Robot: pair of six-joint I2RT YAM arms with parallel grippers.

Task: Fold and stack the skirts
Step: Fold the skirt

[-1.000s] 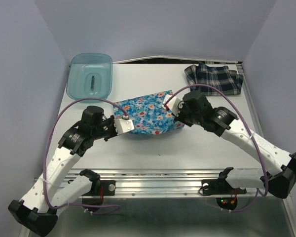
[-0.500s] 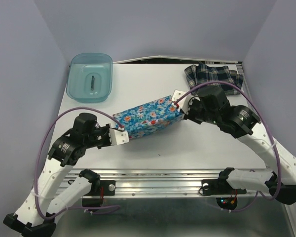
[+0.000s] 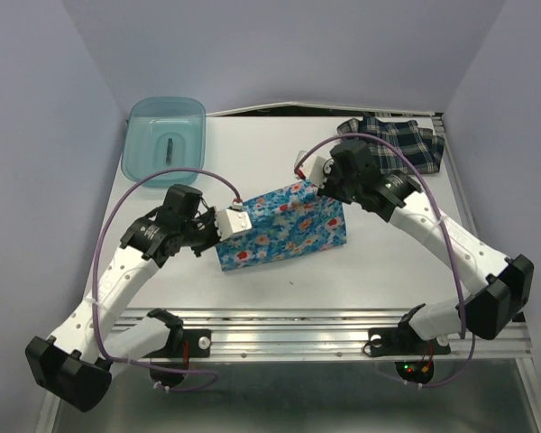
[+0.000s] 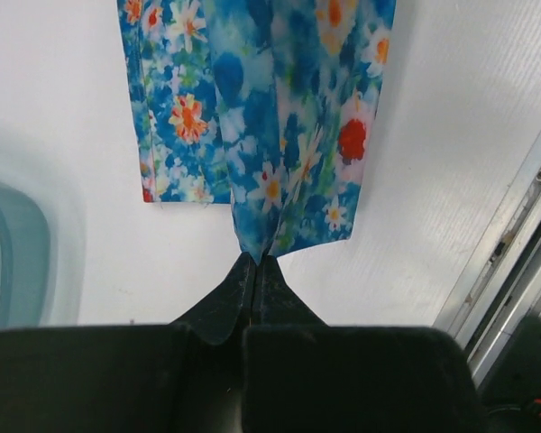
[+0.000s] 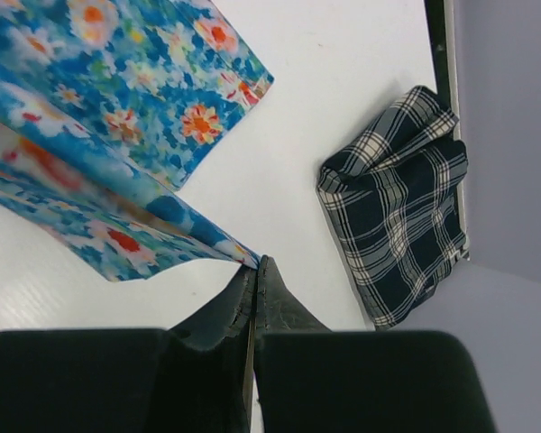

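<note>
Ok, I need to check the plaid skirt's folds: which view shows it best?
The right wrist view: the plaid skirt lies whole and close. Top external shows it smaller, partly behind the right arm. Left wrist misses it.

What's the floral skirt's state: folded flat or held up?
Held up, not laid flat. The floral skirt hangs stretched between the left gripper and right gripper, each pinching an end. Whether it is doubled over: cannot tell.

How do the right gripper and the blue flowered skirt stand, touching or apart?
Touching. The right wrist view shows the right gripper with its fingertips shut on a corner of the blue flowered skirt.
</note>
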